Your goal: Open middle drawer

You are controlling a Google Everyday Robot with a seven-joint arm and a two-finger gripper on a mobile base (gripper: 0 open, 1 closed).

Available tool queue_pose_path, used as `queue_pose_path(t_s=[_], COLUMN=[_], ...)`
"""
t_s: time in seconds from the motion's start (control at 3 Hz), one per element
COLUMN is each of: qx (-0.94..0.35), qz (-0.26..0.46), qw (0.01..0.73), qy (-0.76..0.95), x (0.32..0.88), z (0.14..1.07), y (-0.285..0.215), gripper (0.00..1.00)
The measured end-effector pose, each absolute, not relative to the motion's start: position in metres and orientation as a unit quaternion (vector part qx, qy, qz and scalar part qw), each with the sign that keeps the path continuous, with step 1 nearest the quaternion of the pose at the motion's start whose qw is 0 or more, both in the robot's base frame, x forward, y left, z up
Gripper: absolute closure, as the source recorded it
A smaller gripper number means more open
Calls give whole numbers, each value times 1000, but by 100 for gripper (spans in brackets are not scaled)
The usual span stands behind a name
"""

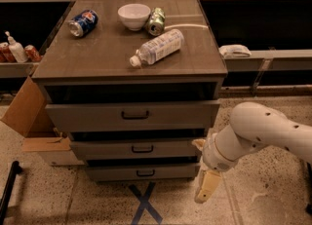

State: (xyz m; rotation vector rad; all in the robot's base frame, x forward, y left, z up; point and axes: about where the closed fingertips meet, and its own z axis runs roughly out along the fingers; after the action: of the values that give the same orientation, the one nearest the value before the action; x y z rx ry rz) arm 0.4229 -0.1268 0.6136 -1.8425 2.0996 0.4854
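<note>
The middle drawer (pixel 107 150) is the second of three in the grey-brown cabinet, and its small black bar handle (pixel 142 148) sits at the centre. Its front stands in line with the other drawer fronts. My gripper (pixel 205 188) hangs low at the end of the white arm (pixel 258 131), just off the cabinet's lower right corner. It is beside the bottom drawer (pixel 112 173), to the right of and below the middle drawer's handle, and touches no drawer.
On the cabinet top lie a Pepsi can (pixel 83 23), a white bowl (pixel 134 15), a green can (pixel 156 21) and a plastic bottle (pixel 156 47). A cardboard box (pixel 27 117) leans at the left. A blue tape X (pixel 145 203) marks the floor in front.
</note>
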Motion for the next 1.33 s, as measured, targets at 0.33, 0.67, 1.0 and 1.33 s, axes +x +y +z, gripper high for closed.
queue_pose_path(t_s=[0.33, 0.67, 1.0, 1.33], qx=[-642, -648, -658, -671], qz=[169, 145, 113, 78], qw=[152, 144, 134, 149], qy=[732, 734, 732, 722], x=[423, 432, 446, 474], z=[613, 589, 549, 504], y=[-127, -128, -134, -140], gripper=[0, 0, 0, 0])
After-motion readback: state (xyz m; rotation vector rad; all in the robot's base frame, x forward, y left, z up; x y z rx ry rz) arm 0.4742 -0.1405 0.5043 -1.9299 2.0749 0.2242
